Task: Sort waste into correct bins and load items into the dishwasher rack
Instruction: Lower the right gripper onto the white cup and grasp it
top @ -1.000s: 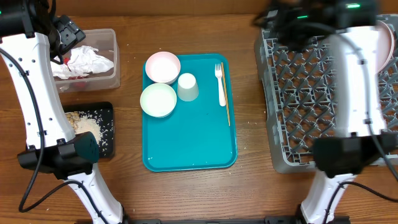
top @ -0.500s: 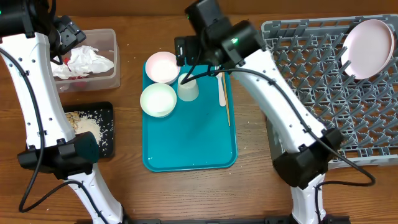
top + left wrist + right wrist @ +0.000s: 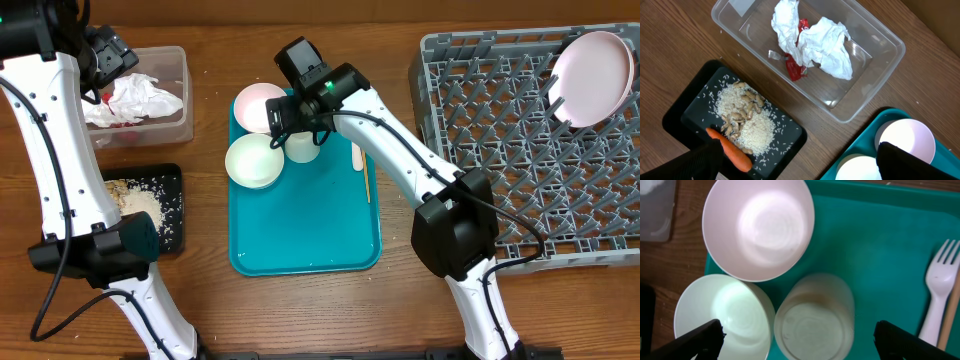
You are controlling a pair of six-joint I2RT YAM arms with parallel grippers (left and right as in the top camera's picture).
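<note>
I have the right gripper (image 3: pixel 799 339) spread wide above the white cup (image 3: pixel 812 315) on the teal tray (image 3: pixel 875 255), left gripper (image 3: pixel 810 162) wide too over the clear tub.

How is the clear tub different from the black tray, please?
The clear tub is see-through with tall walls; the black tray is dark and shallow. The tub holds white napkins and a red wrapper; the tray holds rice, food scraps and a carrot. Both are rectangular.
</note>
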